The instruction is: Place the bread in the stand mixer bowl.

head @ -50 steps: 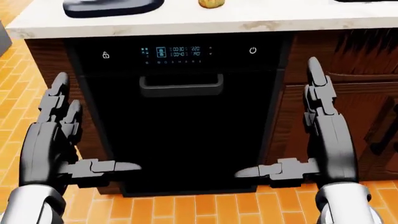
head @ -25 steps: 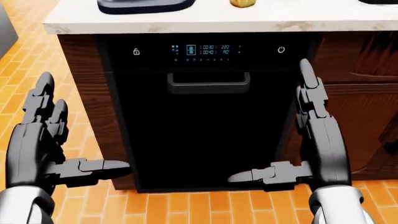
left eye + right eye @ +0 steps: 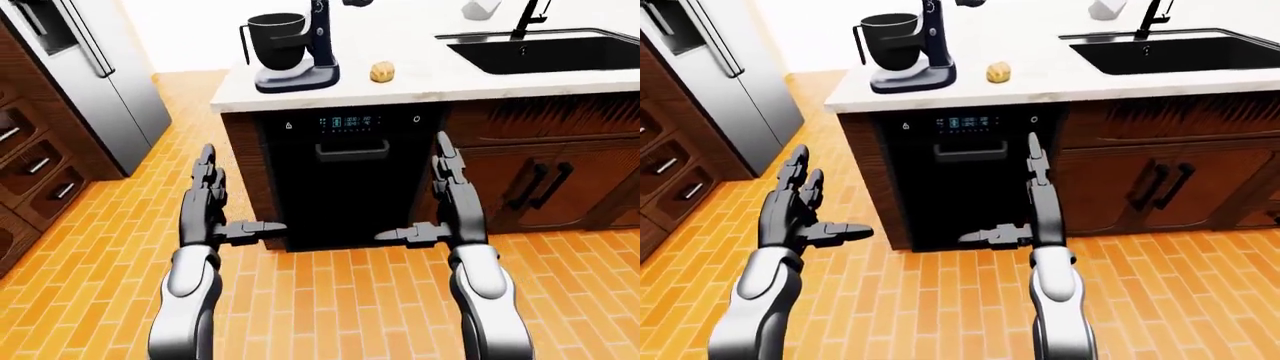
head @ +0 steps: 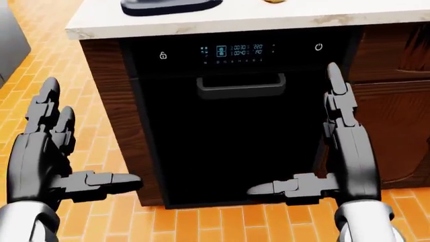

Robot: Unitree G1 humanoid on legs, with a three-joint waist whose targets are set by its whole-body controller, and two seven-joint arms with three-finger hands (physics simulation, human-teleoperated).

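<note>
A small golden bread roll (image 3: 381, 72) lies on the white counter (image 3: 440, 82) in the left-eye view, just right of a black stand mixer (image 3: 305, 52) with its dark bowl (image 3: 275, 37) on the left side. My left hand (image 3: 215, 221) and right hand (image 3: 430, 221) are both open and empty, fingers spread, held low over the floor before a black dishwasher (image 3: 350, 176). Both hands are well below and short of the counter. In the head view only the mixer base (image 4: 171, 6) shows at the top edge.
A black sink (image 3: 550, 52) with a faucet is set in the counter at right. Dark wood cabinets (image 3: 540, 180) flank the dishwasher. A steel fridge (image 3: 95, 82) and wooden drawers (image 3: 30, 172) stand at left. Orange brick floor (image 3: 330, 300) lies below.
The whole head view has shifted: the dishwasher and counter slid rightward in the picture, so the camera moved. Both hands keep the same open pose.
</note>
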